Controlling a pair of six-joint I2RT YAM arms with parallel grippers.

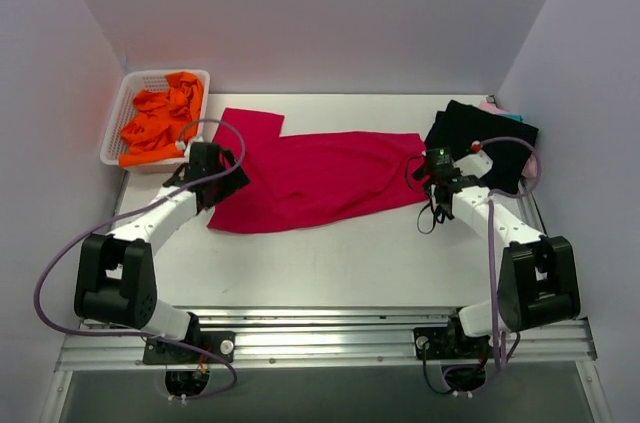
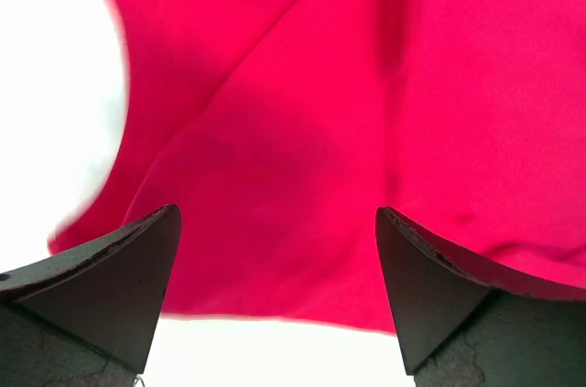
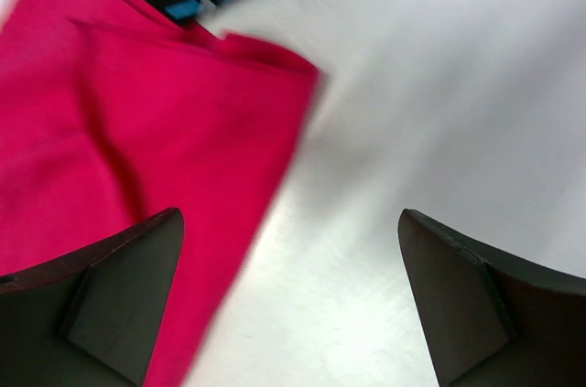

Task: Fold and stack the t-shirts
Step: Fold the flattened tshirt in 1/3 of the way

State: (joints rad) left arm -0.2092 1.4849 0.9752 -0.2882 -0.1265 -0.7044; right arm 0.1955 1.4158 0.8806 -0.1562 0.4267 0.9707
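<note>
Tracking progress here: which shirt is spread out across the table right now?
The crimson shirt, spread across the middle. The black shirt sits compact at the far right; the orange clothes are bunched in the basket.

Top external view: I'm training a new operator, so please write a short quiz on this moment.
1. True or false: the white plastic lattice basket holds crumpled orange cloth.
2. What colour is the large soft cloth t-shirt spread between the arms? A) black B) crimson-red C) teal
3. Fill in: the left gripper and right gripper are both ____.
Key: 1 true; 2 B; 3 open.
</note>
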